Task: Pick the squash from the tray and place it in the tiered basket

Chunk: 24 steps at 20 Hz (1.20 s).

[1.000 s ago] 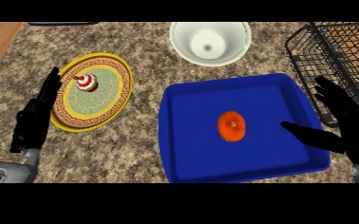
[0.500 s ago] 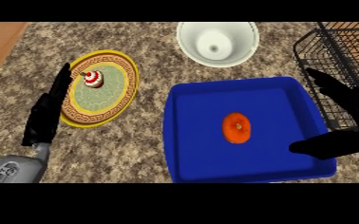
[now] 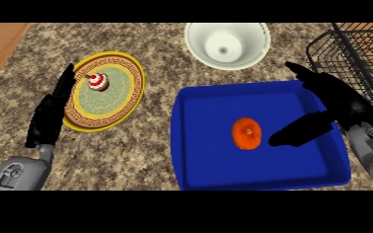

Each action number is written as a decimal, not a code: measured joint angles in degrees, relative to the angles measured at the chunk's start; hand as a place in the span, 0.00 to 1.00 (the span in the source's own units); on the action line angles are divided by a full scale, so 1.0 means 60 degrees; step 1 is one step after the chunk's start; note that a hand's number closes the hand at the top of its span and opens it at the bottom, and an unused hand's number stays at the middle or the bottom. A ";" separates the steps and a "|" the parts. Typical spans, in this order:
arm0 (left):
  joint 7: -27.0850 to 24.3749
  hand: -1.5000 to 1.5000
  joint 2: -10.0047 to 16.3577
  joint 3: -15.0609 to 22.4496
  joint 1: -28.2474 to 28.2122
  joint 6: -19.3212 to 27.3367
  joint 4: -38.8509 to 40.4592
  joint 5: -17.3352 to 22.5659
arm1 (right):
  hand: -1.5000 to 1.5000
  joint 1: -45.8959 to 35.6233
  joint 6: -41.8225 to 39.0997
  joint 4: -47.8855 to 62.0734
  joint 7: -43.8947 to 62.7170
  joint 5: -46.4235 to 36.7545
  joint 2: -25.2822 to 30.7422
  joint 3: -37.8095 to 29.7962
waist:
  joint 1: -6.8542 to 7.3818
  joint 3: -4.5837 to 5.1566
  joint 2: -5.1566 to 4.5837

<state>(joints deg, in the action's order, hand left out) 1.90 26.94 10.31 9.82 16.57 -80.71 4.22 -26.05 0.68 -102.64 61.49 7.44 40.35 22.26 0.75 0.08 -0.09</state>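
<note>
Squash (image 3: pixel 247 133) lies near the centre of the blue tray (image 3: pixel 255 180) on the table (image 3: pixel 146 163). Right robot hand (image 3: pixel 339 103) spread wide over the tray's right side, thumb just beside the squash. Left robot hand (image 3: pixel 51 113) open, resting beside the plate (image 3: pixel 109 103).

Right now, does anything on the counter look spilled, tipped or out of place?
Nothing stands out. The squash lies inside the blue tray, the small cake sits on its plate, and the white bowl is upright.
</note>
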 measured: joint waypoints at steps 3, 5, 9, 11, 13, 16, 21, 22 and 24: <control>0.0026 0.50 -0.0069 -0.0067 0.0089 -0.0075 0.0056 -0.0063 | 0.00 -0.0224 -0.0130 0.0415 0.0192 -0.0055 -0.0337 0.0296 | -0.0017 -0.0002 0.0003; 0.0177 0.50 -0.0064 -0.0088 0.0105 -0.0095 -0.0070 -0.0116 | 0.00 -0.0346 -0.0212 0.0578 0.0354 -0.0165 -0.0491 0.0565 | -0.0019 -0.0003 0.0010; 0.0139 0.50 -0.0032 -0.0315 -0.0007 -0.0260 -0.0137 -0.0107 | 0.00 -0.0345 -0.0425 0.0776 0.0427 -0.0234 -0.0616 0.0720 | -0.0054 -0.0005 0.0019; 0.0112 0.50 -0.0104 -0.0315 -0.0173 -0.0256 -0.0248 -0.0183 | 0.00 -0.0185 -0.0458 0.0818 0.0400 -0.0455 -0.0751 0.0917 | -0.0063 -0.0007 0.0026; 0.0060 0.50 -0.0125 -0.0398 -0.0266 -0.0373 -0.0249 -0.0202 | 0.00 -0.0119 -0.0506 0.0911 0.0389 -0.0623 -0.0888 0.0960 | -0.0074 -0.0008 0.0024; 0.0036 0.50 -0.0287 -0.0453 -0.0252 -0.0333 -0.0189 -0.0370 | 0.00 0.0016 -0.0543 0.0729 0.0465 -0.0964 -0.1048 0.1124 | -0.0103 -0.0009 0.0025; 0.0258 0.50 -0.0342 -0.0542 -0.0333 -0.0392 -0.0486 -0.0531 | 0.00 0.0189 -0.0624 0.0350 0.0638 -0.1634 -0.1128 0.1463 | -0.0112 -0.0009 0.0036; 0.0292 0.50 -0.0321 -0.0590 -0.0352 -0.0455 -0.0543 -0.0525 | 0.00 0.0164 -0.0658 0.0366 0.0640 -0.1753 -0.1140 0.1474 | -0.0106 -0.0008 0.0036; 0.0281 0.50 -0.0341 -0.0677 -0.0238 -0.0555 -0.0463 -0.0545 | 0.00 0.0190 -0.0649 0.0362 0.0665 -0.2137 -0.1336 0.1645 | -0.0115 -0.0007 0.0033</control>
<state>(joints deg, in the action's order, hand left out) 3.59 24.89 6.25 8.39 13.23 -83.49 0.94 -24.92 -3.22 -100.47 65.47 -5.38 32.34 32.12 0.06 0.04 0.10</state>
